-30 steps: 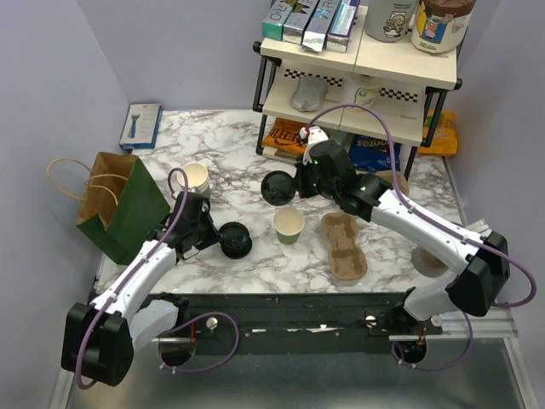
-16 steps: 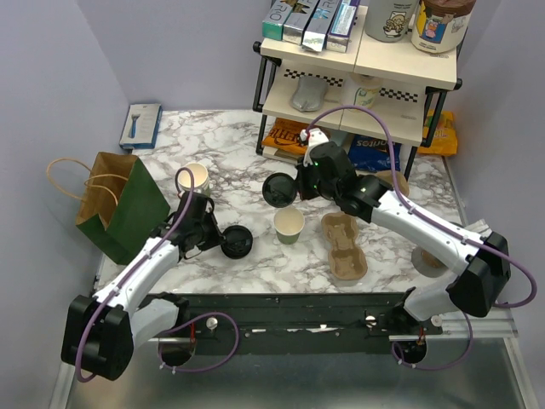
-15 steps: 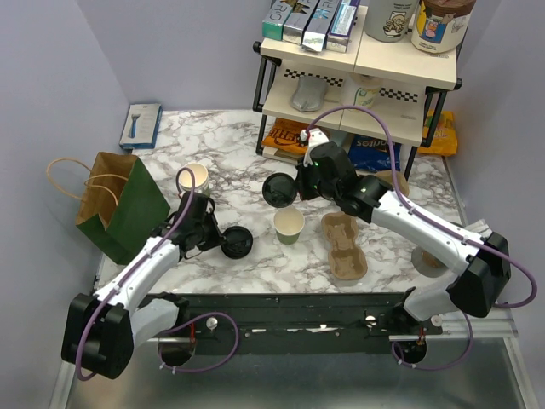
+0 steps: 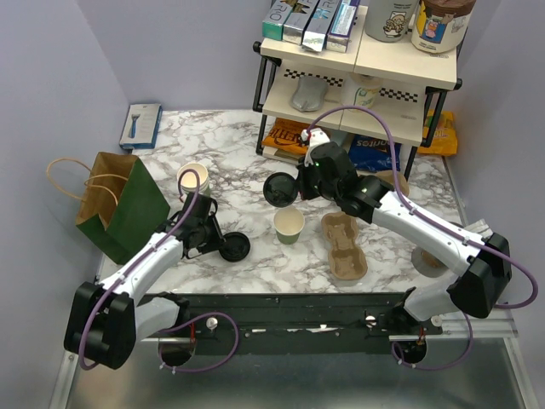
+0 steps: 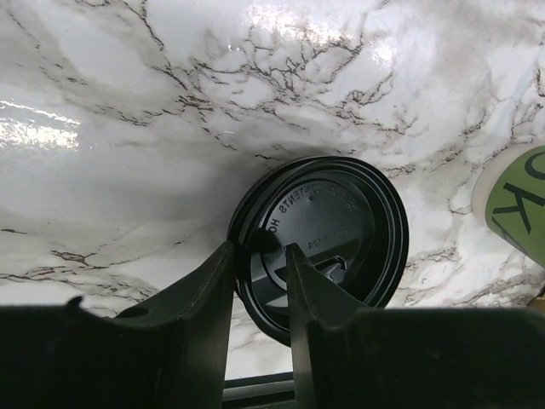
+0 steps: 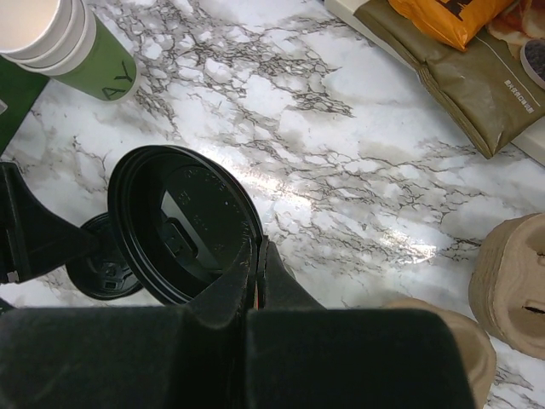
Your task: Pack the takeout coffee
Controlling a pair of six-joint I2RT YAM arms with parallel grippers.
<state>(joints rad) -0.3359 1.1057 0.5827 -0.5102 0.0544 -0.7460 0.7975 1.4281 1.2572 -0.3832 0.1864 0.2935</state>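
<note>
The takeout coffee cup, dark green with a cream rim, stands open on the marble between the arms; its green side shows at the right edge of the left wrist view. One black lid lies flat on the table. My left gripper is open, its jaws straddling that lid's near rim with a gap. A second black lid hangs tilted above the table, its rim pinched in my shut right gripper, behind and left of the cup.
A green paper bag lies at the left. A stack of green cups stands behind the left arm. Brown pulp carriers lie right of the cup. A shelf rack and snack packets fill the back.
My left jaws have parted from the flat lid's rim, leaving it lying on the table. The right gripper has kept its lid aloft, shifting only slightly.
</note>
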